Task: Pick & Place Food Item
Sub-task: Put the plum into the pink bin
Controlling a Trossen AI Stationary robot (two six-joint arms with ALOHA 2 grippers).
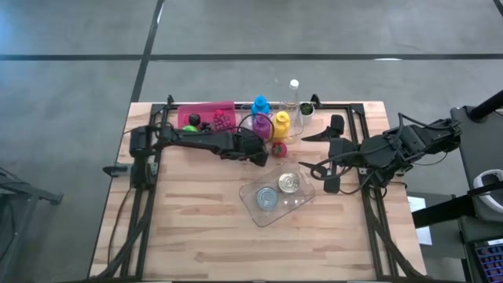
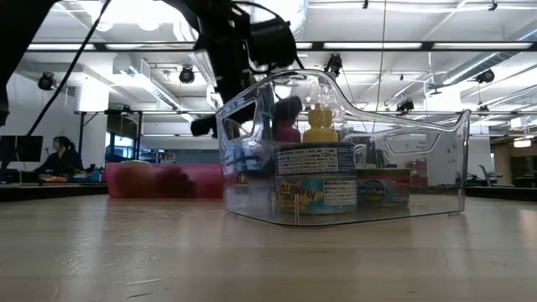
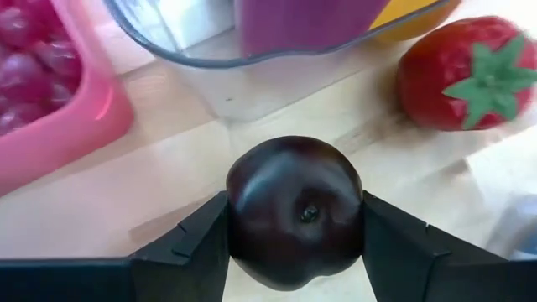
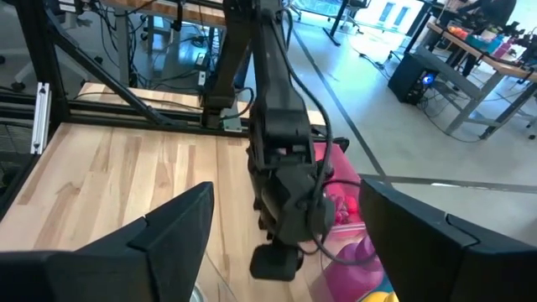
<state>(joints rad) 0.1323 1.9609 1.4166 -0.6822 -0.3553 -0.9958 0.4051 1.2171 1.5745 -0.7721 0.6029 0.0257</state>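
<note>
Grasp step: left gripper (image 3: 294,252) clamped on dark plum (image 3: 294,211), just beside strawberry (image 3: 466,71) and pink tray (image 3: 59,109) — plum low over the wood. Next, likely: lift, carry to pink tray. Right gripper (image 1: 318,174) waits by bin, fingers apart

Your two arms are dark, jointed and boxy, with black cables looping alongside; each tool (image 3: 294,252) ends in flat, angular black fingers (image 4: 168,235).
</note>
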